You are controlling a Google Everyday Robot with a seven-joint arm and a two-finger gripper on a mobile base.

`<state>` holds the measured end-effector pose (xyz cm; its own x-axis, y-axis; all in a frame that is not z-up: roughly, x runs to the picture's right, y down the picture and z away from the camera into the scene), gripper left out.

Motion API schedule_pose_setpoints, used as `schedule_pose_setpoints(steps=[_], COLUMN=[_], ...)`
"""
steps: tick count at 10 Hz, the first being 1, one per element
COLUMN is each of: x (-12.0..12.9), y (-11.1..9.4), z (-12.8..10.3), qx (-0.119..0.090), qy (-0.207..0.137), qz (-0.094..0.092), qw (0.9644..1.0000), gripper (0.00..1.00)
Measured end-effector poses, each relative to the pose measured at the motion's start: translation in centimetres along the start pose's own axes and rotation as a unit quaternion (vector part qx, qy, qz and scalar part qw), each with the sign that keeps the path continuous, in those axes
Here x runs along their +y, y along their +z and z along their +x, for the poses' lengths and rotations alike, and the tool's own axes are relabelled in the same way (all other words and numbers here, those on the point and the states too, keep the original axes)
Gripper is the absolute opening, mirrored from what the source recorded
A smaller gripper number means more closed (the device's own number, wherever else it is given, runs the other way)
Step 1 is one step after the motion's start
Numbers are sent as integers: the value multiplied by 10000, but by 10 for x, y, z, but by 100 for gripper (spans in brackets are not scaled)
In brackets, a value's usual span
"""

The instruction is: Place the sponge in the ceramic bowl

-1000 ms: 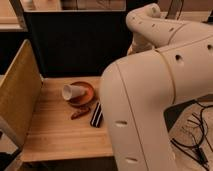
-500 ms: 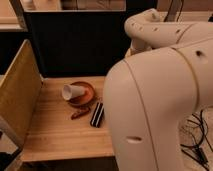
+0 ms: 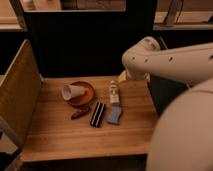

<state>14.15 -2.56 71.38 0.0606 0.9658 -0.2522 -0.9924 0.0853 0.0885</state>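
The pale blue-grey sponge (image 3: 114,115) lies flat on the wooden table (image 3: 60,135), right of a black oblong with pale stripes (image 3: 97,114). The reddish-brown ceramic bowl (image 3: 84,96) sits behind and left of it, with a white cup (image 3: 73,92) lying on its side in it. My white arm (image 3: 165,60) reaches in from the right. My gripper (image 3: 122,76) is mostly hidden behind the arm's joint. Only a small pale part shows, above the back of the table, behind and to the right of the sponge and well apart from it.
A white tube (image 3: 114,93) lies between the bowl and the arm, just behind the sponge. A small dark red object (image 3: 79,114) rests in front of the bowl. A raised wooden panel (image 3: 17,95) borders the table's left side. A dark wall (image 3: 80,45) stands behind.
The arm, which covered the table's right half, has drawn back to the right and down in the picture. The white tube and the sponge now show. The objects themselves have not shifted.
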Motion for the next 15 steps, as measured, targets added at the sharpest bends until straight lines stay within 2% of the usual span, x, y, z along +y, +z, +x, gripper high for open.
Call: schedule_pose_setpoints(steps=[2,3,4,5,6,10,11,13,14,15], x=[33,49,81,100,104,100,96,97,106,118], y=[-2,-1,1,2,3,4,9,34,55,70], z=[27,33,41,46,48,49,53,76,97,113], qx=[-49,-64,-92,-94,-89,-55,48,529,892,1162], qy=[-532,-743,-1137,-1344,-1402,-1344,-1261,-1065,-1051,-1108], qz=[18,28,63,85,107,123,107,-7,-59,-124], qw=[9986,9972,9935,9909,9900,9908,9919,9929,9904,9869], gripper=[80,80,80,80,80,80,80,80,80,80])
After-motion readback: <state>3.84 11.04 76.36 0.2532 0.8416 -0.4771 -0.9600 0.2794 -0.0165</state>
